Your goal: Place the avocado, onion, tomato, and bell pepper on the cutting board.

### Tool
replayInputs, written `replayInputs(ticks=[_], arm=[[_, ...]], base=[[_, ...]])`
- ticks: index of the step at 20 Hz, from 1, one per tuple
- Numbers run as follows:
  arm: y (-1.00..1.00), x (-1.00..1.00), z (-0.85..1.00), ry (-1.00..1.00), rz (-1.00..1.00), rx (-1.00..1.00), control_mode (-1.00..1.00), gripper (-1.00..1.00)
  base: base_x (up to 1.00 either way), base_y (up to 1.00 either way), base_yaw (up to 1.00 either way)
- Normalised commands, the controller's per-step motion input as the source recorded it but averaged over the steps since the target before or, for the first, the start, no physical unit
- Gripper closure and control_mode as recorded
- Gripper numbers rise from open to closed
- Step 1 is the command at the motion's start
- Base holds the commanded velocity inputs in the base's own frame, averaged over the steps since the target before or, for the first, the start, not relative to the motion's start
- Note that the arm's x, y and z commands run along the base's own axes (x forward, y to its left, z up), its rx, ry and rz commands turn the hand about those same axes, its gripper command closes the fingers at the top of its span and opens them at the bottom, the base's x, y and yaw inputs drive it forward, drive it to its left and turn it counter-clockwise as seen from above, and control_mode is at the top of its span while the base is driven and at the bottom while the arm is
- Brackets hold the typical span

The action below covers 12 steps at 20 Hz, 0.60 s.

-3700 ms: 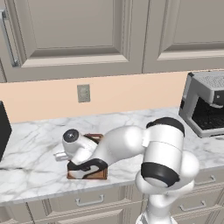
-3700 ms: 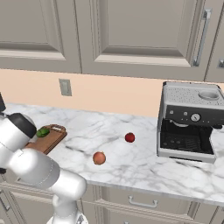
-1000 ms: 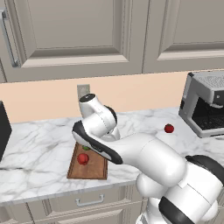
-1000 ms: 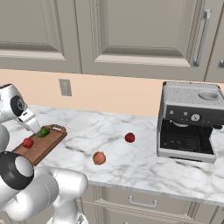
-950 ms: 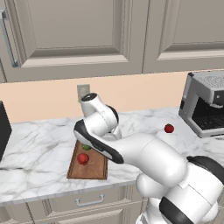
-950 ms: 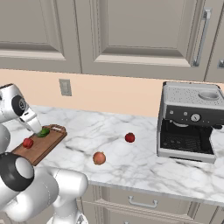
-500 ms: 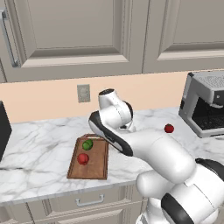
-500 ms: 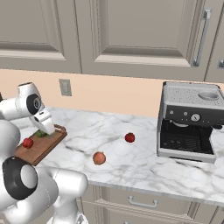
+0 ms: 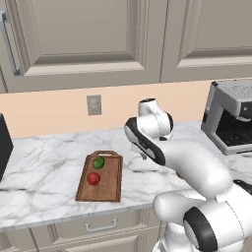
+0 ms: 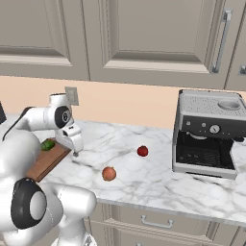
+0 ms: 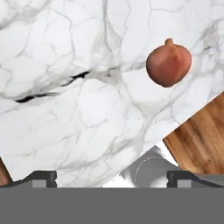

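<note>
- On the marble counter [image 9: 44, 167], the cutting board [image 9: 101, 178] lies left of the arm, its handle bar at the far short end; it is a flat brown wooden rectangle with a raised rim.
- The avocado [image 9: 98, 163], a small dark-green ball with a lighter sheen, rests on the far half of the board. In the right base view it shows at the board's far edge [image 10: 47, 144].
- A red ball [image 9: 93, 178] sits on the board just nearer than the avocado, apart from it.
- To the right of the board, on bare marble, lie an orange-brown bulb with a small tip [image 10: 109, 173] and, farther right and back, a second red ball [image 10: 142, 151]. The two are well apart from each other and from the board.
- A coffee machine [image 10: 210, 133] stands at the far right of the counter. A wall outlet [image 9: 93, 105] is set in the backsplash behind the board.
- The gripper [image 10: 75, 150] hangs over bare marble just right of the board, pointing down. Jaws stand wide apart with nothing between them; the hand view shows the fingertips [image 11: 41, 177] at opposite bottom corners.
- In the hand view, the bulb [image 11: 168, 64] lies on the marble ahead, with a board corner [image 11: 199, 142] at the lower left edge. Nothing stands between gripper and bulb.
</note>
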Motion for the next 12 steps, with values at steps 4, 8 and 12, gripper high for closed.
replayInputs(ticks=[4, 8, 12], arm=[[-0.67, 0.0, -0.03, 0.01, 0.01, 0.08, -1.0, -1.0], [-0.68, -0.03, -0.12, 0.0, 0.03, 0.08, -1.0, -1.0], [-0.63, 0.0, -0.16, 0.0, 0.03, 0.08, -1.0, -1.0]], base=[[0.0, 0.0, 0.0], [0.0, 0.0, 0.0], [0.0, 0.0, 0.0]])
